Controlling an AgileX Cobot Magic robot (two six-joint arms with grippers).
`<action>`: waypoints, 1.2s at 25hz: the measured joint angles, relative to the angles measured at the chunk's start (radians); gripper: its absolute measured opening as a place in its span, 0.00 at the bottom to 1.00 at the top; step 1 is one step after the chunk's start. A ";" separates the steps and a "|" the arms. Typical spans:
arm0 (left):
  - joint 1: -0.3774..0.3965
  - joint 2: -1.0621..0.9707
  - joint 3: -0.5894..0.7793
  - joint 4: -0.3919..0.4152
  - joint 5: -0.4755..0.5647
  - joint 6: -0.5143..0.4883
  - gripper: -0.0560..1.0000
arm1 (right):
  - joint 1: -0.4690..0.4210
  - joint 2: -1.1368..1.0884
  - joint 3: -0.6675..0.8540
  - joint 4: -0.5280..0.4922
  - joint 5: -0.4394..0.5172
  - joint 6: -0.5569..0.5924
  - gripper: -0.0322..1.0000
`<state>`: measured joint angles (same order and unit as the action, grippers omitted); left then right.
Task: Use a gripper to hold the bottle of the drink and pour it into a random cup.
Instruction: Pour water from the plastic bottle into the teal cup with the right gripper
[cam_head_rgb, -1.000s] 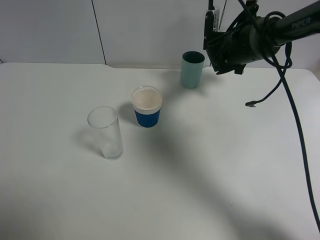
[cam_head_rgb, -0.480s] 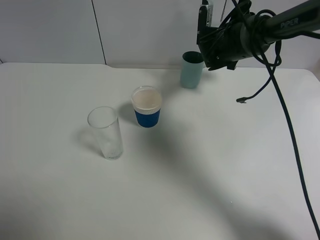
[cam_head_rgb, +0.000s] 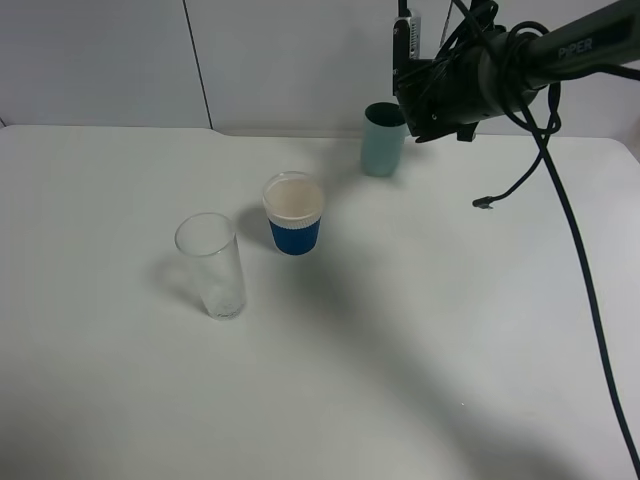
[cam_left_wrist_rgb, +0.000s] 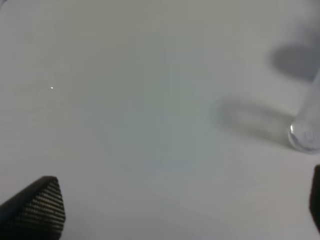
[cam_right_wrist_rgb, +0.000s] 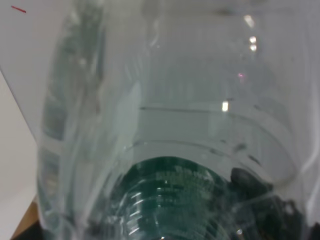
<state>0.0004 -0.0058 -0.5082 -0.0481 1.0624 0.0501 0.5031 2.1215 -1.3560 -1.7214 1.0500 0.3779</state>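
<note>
Here we hold the bottle (cam_right_wrist_rgb: 165, 100) pinched in the right gripper (cam_head_rgb: 413, 85), the cup (cam_head_rgb: 382, 145) just below it, for pouring.

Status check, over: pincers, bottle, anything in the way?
Left pincer open over table. Right pincer shut on bottle, high beside teal cup. Paper cup, clear glass stand apart, not blocking.
</note>
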 joint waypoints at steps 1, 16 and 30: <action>0.000 0.000 0.000 0.000 0.000 0.000 0.99 | 0.000 0.000 0.000 0.000 0.000 -0.006 0.54; 0.000 0.000 0.000 0.001 0.000 0.000 0.99 | 0.001 0.000 0.000 -0.007 0.014 -0.050 0.54; 0.000 0.000 0.000 0.005 0.000 0.000 0.99 | 0.003 0.000 0.000 -0.007 0.029 -0.090 0.54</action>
<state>0.0004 -0.0058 -0.5082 -0.0430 1.0624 0.0501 0.5064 2.1215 -1.3560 -1.7288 1.0790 0.2878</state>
